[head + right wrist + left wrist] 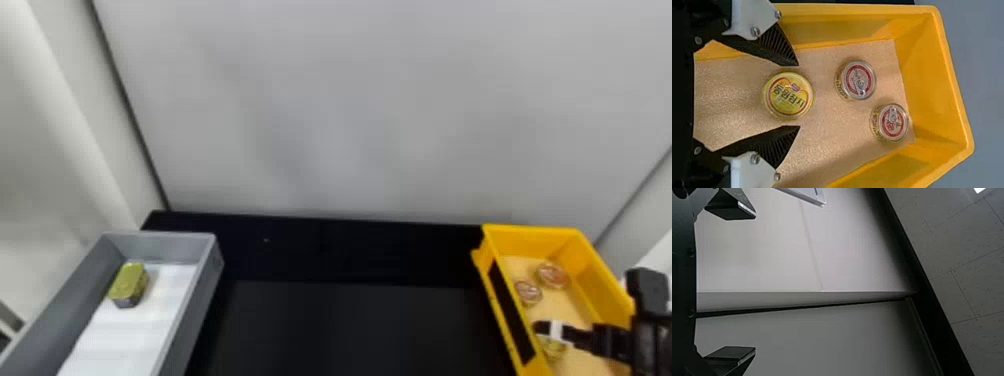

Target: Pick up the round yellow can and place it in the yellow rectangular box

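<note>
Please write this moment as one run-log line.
right gripper open at round yellow can | can in yellow box, ungripped | left gripper open, empty

Soft, diffuse light spreads over the grey panel (350,100) in the head view, while the black tabletop (350,330) swallows most of it, deepest toward its far edge. The white liner (125,330) glows inside the grey box (162,235). The left wrist view is dimmer, with a bright patch of light (979,189) on the ceiling (961,246). In the right wrist view, small glints sit on the pull-tab cans (861,80), and gentle shade runs along one long wall of the yellow rectangular box (530,229).
</note>
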### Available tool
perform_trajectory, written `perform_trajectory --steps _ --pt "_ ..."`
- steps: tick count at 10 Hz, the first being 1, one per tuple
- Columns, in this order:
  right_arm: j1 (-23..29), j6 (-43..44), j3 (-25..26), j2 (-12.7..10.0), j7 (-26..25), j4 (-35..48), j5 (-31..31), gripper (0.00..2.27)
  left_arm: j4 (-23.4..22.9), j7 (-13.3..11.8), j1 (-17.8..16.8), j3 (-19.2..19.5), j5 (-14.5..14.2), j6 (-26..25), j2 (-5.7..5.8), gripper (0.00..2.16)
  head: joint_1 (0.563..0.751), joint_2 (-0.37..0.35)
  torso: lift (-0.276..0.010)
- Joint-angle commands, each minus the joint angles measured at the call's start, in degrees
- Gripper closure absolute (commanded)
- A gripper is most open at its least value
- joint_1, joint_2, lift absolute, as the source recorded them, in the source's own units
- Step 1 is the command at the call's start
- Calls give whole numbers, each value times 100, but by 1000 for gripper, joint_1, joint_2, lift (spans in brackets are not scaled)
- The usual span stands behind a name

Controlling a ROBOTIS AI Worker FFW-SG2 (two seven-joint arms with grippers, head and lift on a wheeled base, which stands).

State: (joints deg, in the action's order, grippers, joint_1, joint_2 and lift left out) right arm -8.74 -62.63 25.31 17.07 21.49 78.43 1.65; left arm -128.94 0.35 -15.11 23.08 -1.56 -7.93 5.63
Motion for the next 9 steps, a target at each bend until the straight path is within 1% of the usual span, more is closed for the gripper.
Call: perform_trajectory --steps 1,2,4,5,6,7,8,9 --pt "56 -297 -27 42 -118 374 2 -2 0 0 8 13 -2 -7 -9 75 655 -43 -9" --pt "83 -385 -62 51 -144 585 2 -2 0 0 8 13 -11 -7 -9 75 655 -43 -9" --pt "100 -455 -281 51 -382 1578 2 -2 0 0 26 13 -11 -34 -9 75 655 -43 -9" --pt "-14 -526 -422 51 -549 2211 2 -2 0 0 34 13 -11 -51 -9 75 655 -43 -9" --pt "-102 -455 -571 51 -813 2879 -7 15 0 0 52 22 -2 -60 -9 75 655 -43 -9" --pt "-172 -359 -677 25 -1182 3530 -7 32 0 0 61 22 -2 -51 -9 75 655 -43 -9" --pt "-234 -148 -747 16 -1428 4013 -16 36 0 0 61 22 -2 -51 -9 75 655 -43 -9" --pt "-260 274 -861 -2 -1894 4444 -201 38 0 0 70 13 -2 -51 -9 75 655 -43 -9"
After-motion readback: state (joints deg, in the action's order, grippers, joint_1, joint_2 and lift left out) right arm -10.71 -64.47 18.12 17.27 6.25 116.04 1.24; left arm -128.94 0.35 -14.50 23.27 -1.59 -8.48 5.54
